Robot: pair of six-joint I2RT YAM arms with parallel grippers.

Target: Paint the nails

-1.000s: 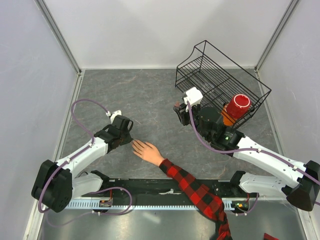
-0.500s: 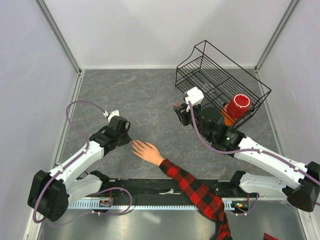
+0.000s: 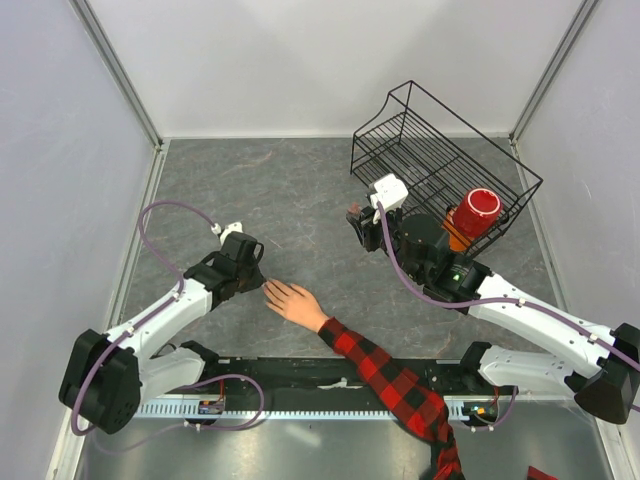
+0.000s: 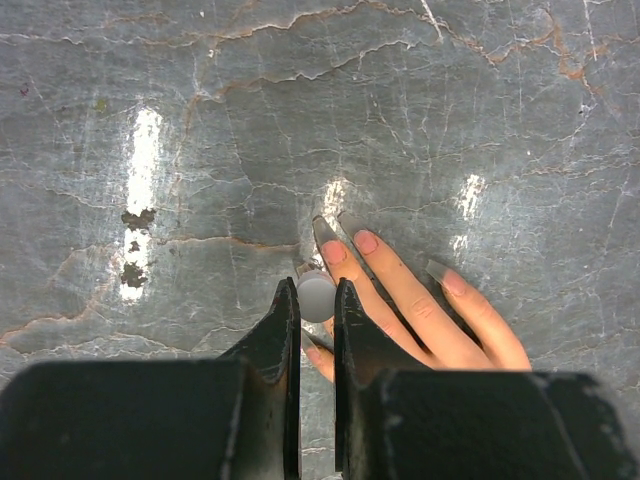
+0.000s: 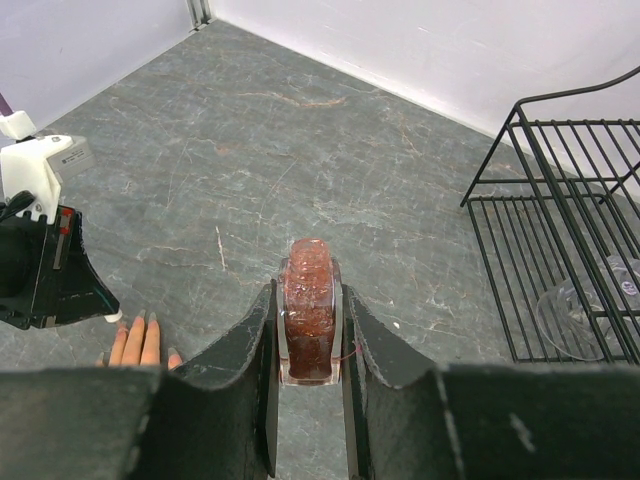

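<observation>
Pink nails (image 4: pixel 335 251) are seen on the pale hand (image 4: pixel 425 315) on the table (image 4: pixel 200 150), beside the left gripper (image 4: pixel 316 303), clamped on a whitish cap (image 4: pixel 316 295); a dark red bottle (image 5: pixel 308 315) is pinched by the right gripper (image 5: pixel 308 295).

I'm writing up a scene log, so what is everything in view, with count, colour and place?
table: one, grey marbled, under everything
wire basket: one, black, far right
cup: one, red, at the basket's near end
clear vessel: one, transparent, in the basket
hand: one, pale, flat near centre
sleeve: one, red-and-black plaid, on the hand's arm
nails: at least three showing, pink, on the fingertips
bottle: one, dark red, in the right gripper
cap: one, whitish, in the left gripper
left gripper: black, shut, over the fingertips
right gripper: black, shut, near the basket
</observation>
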